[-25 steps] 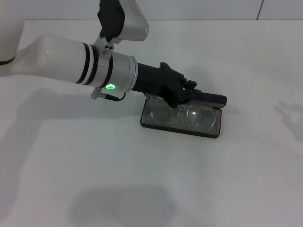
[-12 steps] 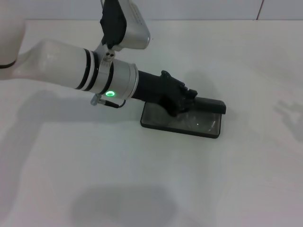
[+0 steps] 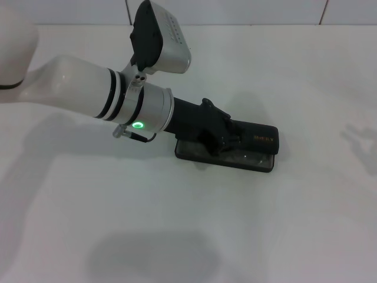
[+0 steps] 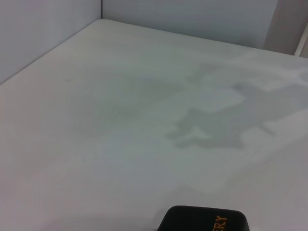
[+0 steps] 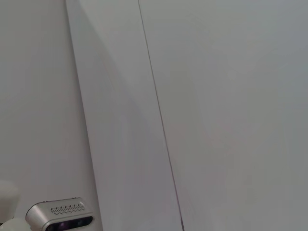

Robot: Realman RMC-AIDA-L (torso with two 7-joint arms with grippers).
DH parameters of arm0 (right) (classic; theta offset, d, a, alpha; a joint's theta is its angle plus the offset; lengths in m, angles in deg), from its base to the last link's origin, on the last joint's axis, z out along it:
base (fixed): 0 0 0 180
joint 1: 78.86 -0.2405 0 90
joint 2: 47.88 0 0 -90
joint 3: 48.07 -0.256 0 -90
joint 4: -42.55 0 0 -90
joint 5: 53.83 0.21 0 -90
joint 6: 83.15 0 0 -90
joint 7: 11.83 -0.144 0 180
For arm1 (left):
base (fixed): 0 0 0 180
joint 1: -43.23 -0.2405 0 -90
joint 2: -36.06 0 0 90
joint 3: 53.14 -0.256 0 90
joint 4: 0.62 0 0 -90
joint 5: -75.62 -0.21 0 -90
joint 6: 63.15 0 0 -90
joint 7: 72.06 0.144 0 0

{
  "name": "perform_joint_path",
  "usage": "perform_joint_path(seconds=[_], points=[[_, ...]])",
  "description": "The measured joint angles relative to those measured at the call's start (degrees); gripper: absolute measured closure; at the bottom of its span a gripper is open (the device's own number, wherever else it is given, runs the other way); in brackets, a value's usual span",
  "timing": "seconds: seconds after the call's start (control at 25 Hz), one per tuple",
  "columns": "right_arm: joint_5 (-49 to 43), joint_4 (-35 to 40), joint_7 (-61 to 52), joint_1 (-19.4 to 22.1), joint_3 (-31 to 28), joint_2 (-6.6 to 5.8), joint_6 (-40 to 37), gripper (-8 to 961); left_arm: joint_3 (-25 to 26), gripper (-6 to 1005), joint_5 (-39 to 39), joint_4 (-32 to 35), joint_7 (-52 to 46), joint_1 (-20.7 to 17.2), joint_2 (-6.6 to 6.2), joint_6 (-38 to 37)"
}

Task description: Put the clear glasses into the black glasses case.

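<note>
My left gripper [image 3: 227, 137] on black glasses case [image 3: 259, 141] lid, finger state unreadable; clear glasses [image 3: 244, 157] arm may jam closing lid

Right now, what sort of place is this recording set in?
Probably a bare lab or test bench, not a home. A plain white tabletop meets grey panel walls, and the robot's left gripper works over the only item out, a black rectangular hard glasses case with orange lettering.

White tabletop [image 3: 283, 224], soft shadows; pale panelled wall [image 3: 247, 12] behind.
</note>
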Motion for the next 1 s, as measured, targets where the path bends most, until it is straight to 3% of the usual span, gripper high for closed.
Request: perform_joint_path(seconds=[0.64, 0.88, 1.0], points=[[-0.2, 0.0, 0.0, 0.0, 0.3, -0.03, -0.3, 809, 0.1, 768, 0.6, 2.1, -0.4, -1.7, 0.14, -2.8], [-0.7, 0.1, 0.0, 0.2, 1.6, -0.18, -0.7, 806, 1.1, 767, 0.8, 13.9, -4.7, -6.6, -0.19, -12.9], [-2.7, 0.6, 0.0, 0.0, 2.0, -0.21, -0.7, 805, 5.8, 748, 1.3, 19.4, -5.7, -9.8, -0.27, -19.4]])
